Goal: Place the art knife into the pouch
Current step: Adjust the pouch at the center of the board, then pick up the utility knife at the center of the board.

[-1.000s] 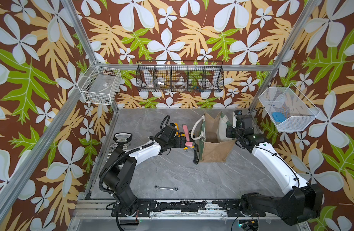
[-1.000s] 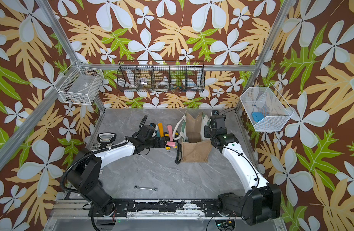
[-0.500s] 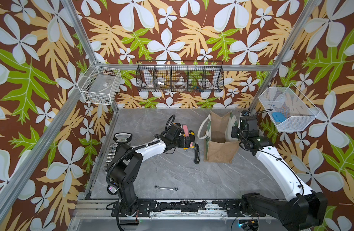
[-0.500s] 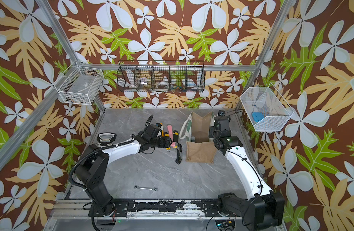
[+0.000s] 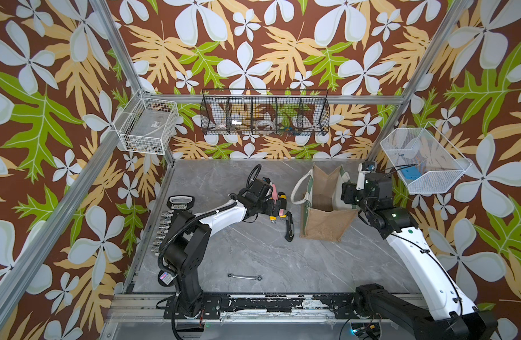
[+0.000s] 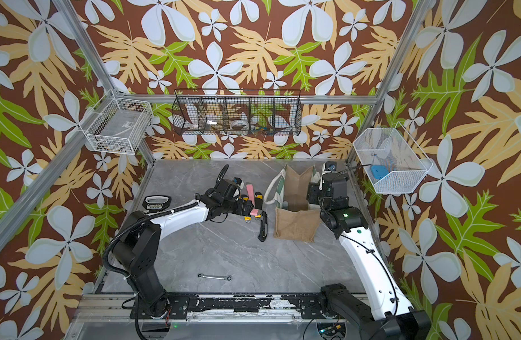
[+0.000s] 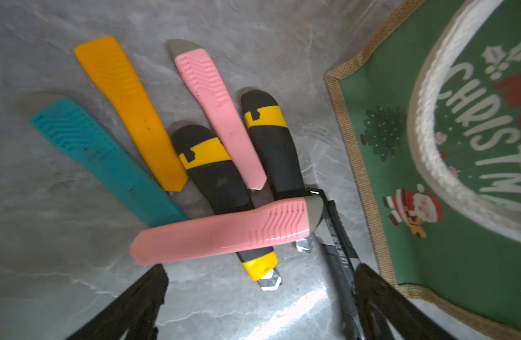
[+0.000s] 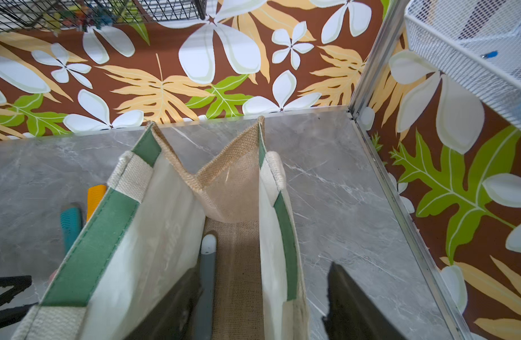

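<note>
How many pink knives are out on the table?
2. One pink knife lies between the black-and-yellow knives; the second pink knife lies crosswise over them. Pouch interior only partly visible.

The pouch (image 5: 322, 206) stands with its mouth open upward, though its far jute wall folds inward and narrows that end. A grey-and-white item (image 8: 207, 265) lies along the floor inside, seemingly against one wall. The right gripper (image 8: 263, 273) straddles one side wall, one finger (image 8: 177, 300) inside. Between the pouch and the fan of knives (image 7: 212, 176) the gap is narrow, and a black knife (image 5: 289, 228) lies in it. The near table (image 5: 253, 250) holds a wrench and, by the left arm, a round black object with a label
</note>
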You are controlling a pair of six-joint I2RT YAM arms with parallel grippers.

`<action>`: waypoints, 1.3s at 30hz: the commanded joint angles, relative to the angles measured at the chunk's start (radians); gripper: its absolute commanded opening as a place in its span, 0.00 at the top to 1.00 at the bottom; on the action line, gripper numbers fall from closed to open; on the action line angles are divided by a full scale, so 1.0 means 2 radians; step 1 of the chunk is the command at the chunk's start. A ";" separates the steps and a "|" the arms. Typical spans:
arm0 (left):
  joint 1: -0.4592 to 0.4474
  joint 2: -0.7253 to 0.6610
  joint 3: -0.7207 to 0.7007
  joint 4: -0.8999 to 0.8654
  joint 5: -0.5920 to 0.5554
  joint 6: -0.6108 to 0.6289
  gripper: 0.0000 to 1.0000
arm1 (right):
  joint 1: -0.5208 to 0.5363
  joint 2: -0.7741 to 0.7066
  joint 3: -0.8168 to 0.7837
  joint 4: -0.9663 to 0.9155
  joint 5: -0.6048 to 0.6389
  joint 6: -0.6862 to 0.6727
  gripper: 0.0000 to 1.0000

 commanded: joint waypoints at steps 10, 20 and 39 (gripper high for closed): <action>-0.001 0.029 0.019 -0.012 0.003 0.140 0.05 | 0.001 -0.059 -0.037 -0.002 -0.055 0.021 0.16; -0.005 0.061 0.040 -0.013 0.016 0.140 0.10 | 0.001 -0.091 -0.036 -0.014 -0.054 0.023 0.14; -0.010 0.105 0.078 -0.024 0.022 0.159 0.12 | 0.001 -0.114 -0.030 -0.033 -0.033 0.018 0.13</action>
